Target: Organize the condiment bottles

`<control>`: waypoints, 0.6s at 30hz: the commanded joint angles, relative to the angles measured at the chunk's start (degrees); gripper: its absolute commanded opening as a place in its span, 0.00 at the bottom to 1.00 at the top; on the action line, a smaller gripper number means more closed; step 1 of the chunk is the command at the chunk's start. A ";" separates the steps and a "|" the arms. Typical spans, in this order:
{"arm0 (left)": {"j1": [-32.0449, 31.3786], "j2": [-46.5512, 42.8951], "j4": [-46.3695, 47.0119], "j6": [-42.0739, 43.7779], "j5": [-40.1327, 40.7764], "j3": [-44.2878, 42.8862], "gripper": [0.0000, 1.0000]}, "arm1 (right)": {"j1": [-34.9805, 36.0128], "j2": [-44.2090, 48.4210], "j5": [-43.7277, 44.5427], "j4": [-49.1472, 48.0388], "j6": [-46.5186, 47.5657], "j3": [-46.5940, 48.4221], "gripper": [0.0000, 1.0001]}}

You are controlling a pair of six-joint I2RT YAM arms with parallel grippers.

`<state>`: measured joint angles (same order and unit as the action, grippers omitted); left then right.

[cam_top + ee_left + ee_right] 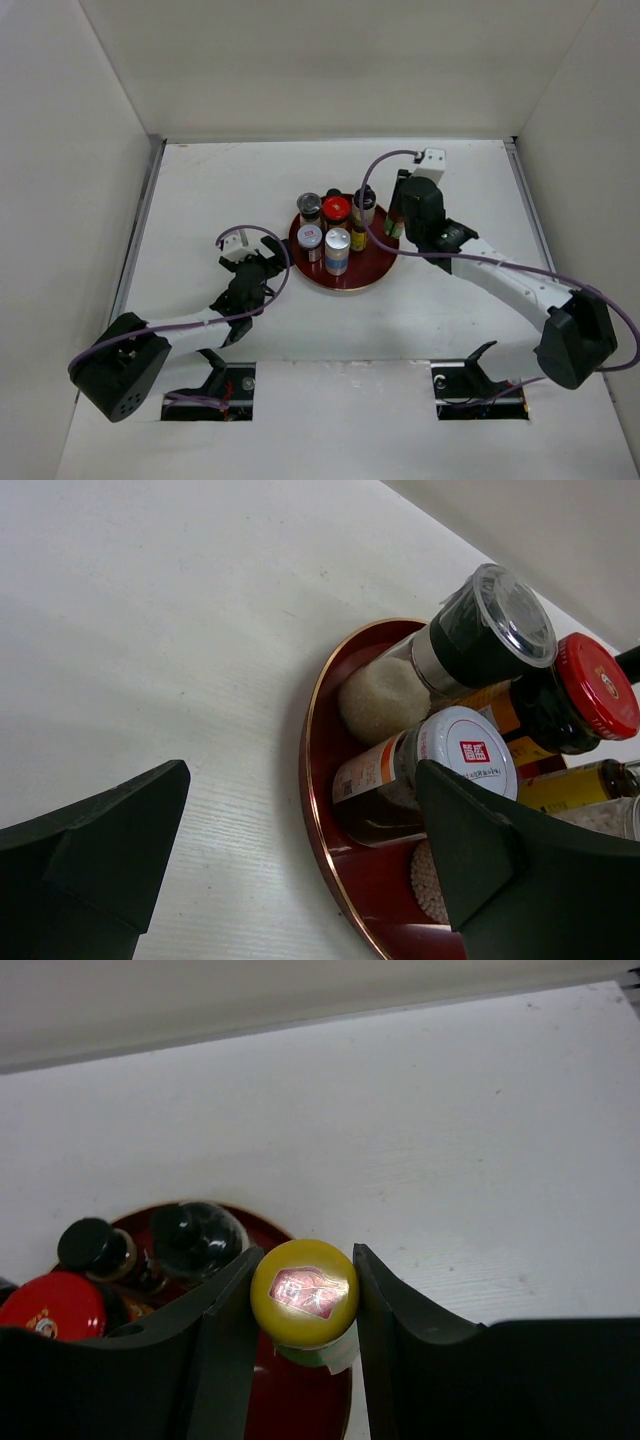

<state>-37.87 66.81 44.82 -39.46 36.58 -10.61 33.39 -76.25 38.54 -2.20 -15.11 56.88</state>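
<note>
white lid (pixel 468 752): red label, 2 white characters, unreadable, beside left gripper (pixel 302 775)
yellow cap (pixel 303 1292): red emblem, glare-blurred, clamped in right gripper (pixel 305 1258)
red cap (pixel 597 685): gold emblem

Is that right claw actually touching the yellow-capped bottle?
Touching. Right wrist view: the right gripper pinches the yellow-capped bottle at its cap, no gap either side.

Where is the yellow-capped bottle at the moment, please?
In the right wrist view, the yellow-capped bottle sits gripped in the right tool, at the right edge of the red tray.

A yellow-capped green bottle (pixel 303 1295); a gold-rimmed red tray (pixel 318 780).
</note>
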 commanded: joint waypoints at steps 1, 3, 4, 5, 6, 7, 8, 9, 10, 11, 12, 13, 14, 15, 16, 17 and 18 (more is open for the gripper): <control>0.56 -2.11 2.56 -0.53 -0.28 -1.17 1.00 | 2.33 -0.47 1.27 -7.73 -1.32 3.50 0.30; 0.65 -2.12 2.56 -0.53 0.07 -1.08 1.00 | 3.13 -1.70 1.27 -7.91 -1.93 3.32 0.30; 0.73 -1.86 2.64 -0.53 0.07 -1.16 1.00 | 3.30 -2.23 1.18 -7.91 -2.55 3.24 0.30; 0.82 -1.59 2.56 -0.53 -0.28 -1.17 1.00 | 3.48 -2.85 0.92 -8.00 -3.16 3.06 0.30; 0.82 -1.59 2.56 -0.53 -0.54 -1.17 1.00 | 3.66 -3.38 0.57 -8.17 -3.60 2.80 0.30; 0.65 -1.76 2.56 -0.53 -0.54 -1.17 1.00 | 3.92 -3.82 0.31 -8.52 -3.78 2.36 0.30; 0.56 -2.03 2.56 -0.53 -0.46 -1.17 1.00 | 4.27 -4.08 0.30 -9.14 -3.96 1.66 0.30; 0.56 -2.03 2.56 -0.53 -0.11 -1.17 1.00 | 4.45 -4.35 0.22 -9.75 -4.05 1.13 0.30; 0.82 -1.77 2.56 -0.53 -0.10 -1.25 1.00 | 4.71 -4.70 0.22 -10.80 -4.05 0.34 0.30; 0.91 -1.51 2.56 -0.53 -0.19 -1.25 1.00 | 4.80 -4.96 0.22 -11.16 -4.05 -0.10 0.30; 0.91 -1.50 2.47 -0.53 -0.45 -1.25 1.00 | 4.89 -5.22 0.22 -11.51 -4.05 -0.54 0.31; 0.91 -1.85 2.38 -0.53 -0.54 -1.25 1.00 | 5.15 -5.31 0.48 -11.51 -4.05 -0.98 0.31; 0.74 -2.20 2.38 -0.44 -0.11 -1.17 1.00 | 5.33 -5.31 0.74 -11.60 -4.05 -1.42 0.32; 0.74 -2.29 2.38 -0.44 0.07 -1.17 1.00 | 5.50 -5.23 0.83 -11.86 -4.13 -2.03 0.34; 1.00 -2.21 2.38 -0.44 0.25 -1.17 1.00 | 5.59 -5.14 0.74 -12.21 -4.40 -2.47 0.37; 1.17 -1.95 2.38 -0.44 0.25 -1.17 1.00 | 5.59 -5.14 0.48 -12.30 -4.57 -2.65 0.40; 1.17 -1.86 2.38 -0.44 0.25 -1.17 1.00 | 5.59 -5.14 0.39 -12.22 -4.66 -2.83 0.43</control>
<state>-37.30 66.00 44.80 -39.46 36.62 -10.61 38.20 -82.59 38.37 -5.93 -17.98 54.06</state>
